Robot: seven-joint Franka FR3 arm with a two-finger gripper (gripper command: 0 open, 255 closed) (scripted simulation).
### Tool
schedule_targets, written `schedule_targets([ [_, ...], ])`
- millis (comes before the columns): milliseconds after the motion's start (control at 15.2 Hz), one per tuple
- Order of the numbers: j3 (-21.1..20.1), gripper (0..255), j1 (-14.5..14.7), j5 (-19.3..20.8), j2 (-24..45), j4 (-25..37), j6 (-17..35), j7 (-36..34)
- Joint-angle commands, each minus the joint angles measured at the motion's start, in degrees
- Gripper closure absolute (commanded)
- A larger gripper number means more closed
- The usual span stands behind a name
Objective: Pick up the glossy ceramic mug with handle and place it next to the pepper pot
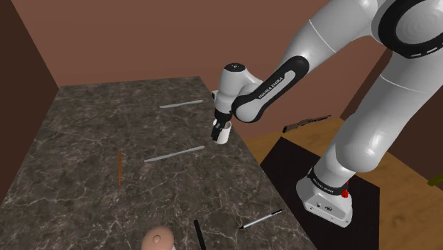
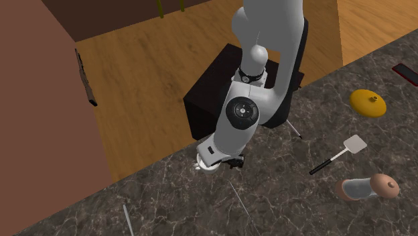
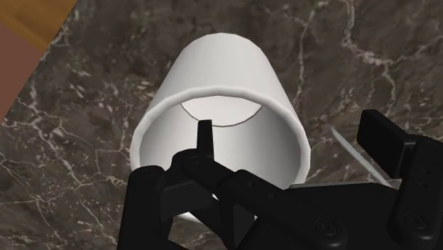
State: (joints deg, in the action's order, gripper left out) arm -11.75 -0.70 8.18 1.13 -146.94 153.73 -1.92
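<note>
Shoulder view gives you the white mug (image 1: 226, 135) directly under the arm's hand, close to the edge of the surface (image 1: 85, 142) on the stand's side. Wrist view looks into its open mouth, pale inside, with dark marble all round it. The black fingers (image 1: 216, 128) sit at the mug's rim. You cannot tell whether they pinch the wall or stand off it, nor whether the mug rests on the surface or is raised.

The pepper pot (image 2: 367, 188) stands upright toward the second exterior view's lower right, well apart from the mug. Near the pot you see a spatula (image 2: 343, 151) and a yellow domed lid (image 2: 368, 103). In the shoulder view a grey stick (image 1: 174, 153), an orange pencil (image 1: 119, 168) and a pen (image 1: 260, 219) lie scattered on the marble.
</note>
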Motion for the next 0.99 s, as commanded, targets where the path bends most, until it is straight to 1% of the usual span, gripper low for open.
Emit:
schedule_targets([
  [0,0.0,0,0.0,0.0,0.0,0.0,0.0,0.0],
  [66,0.0,0,0.0,0.0,0.0,0.0,0.0,0.0],
  [132,0.0,255,0.0,0.0,0.0,0.0,0.0,0.0],
  [726,0.0,255,0.0,0.0,0.0,0.0,0.0,0.0],
  [924,-0.2,255,0.1,-1.6,-2.3,0.3,-2.5,1.3],
])
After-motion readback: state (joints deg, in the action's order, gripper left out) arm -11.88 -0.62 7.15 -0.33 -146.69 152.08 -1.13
